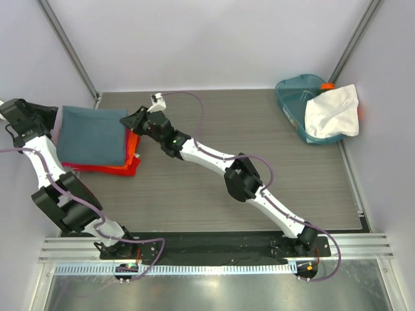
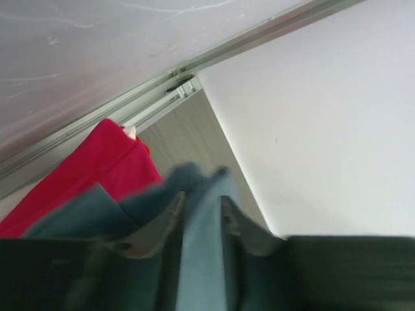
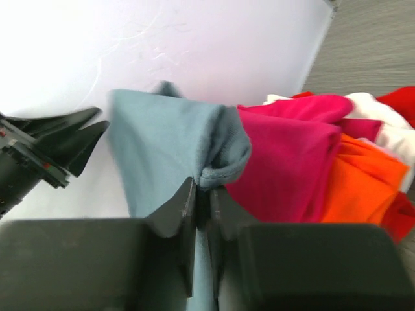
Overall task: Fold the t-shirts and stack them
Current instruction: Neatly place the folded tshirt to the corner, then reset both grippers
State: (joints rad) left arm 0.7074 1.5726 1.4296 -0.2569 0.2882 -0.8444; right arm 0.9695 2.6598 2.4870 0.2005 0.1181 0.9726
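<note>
A slate blue-grey t-shirt (image 1: 91, 135) is held up over a pile of orange-red t-shirts (image 1: 123, 165) at the table's far left. My left gripper (image 1: 57, 126) is at its left edge. In the left wrist view the jaws (image 2: 201, 204) stand slightly parted, with blue cloth (image 2: 201, 259) showing between them. My right gripper (image 1: 131, 120) is at the shirt's right edge, shut (image 3: 202, 188) on a rolled hem of the blue-grey t-shirt (image 3: 162, 142). Magenta (image 3: 285, 155), orange (image 3: 356, 181) and white (image 3: 382, 123) cloth lies beneath. A white t-shirt (image 1: 332, 110) hangs over the tub.
A teal plastic tub (image 1: 292, 97) stands at the far right corner. Walls close in the table on the left, back and right; a metal rail (image 2: 130, 103) runs along the left wall. The left gripper's fingers (image 3: 65, 139) show in the right wrist view.
</note>
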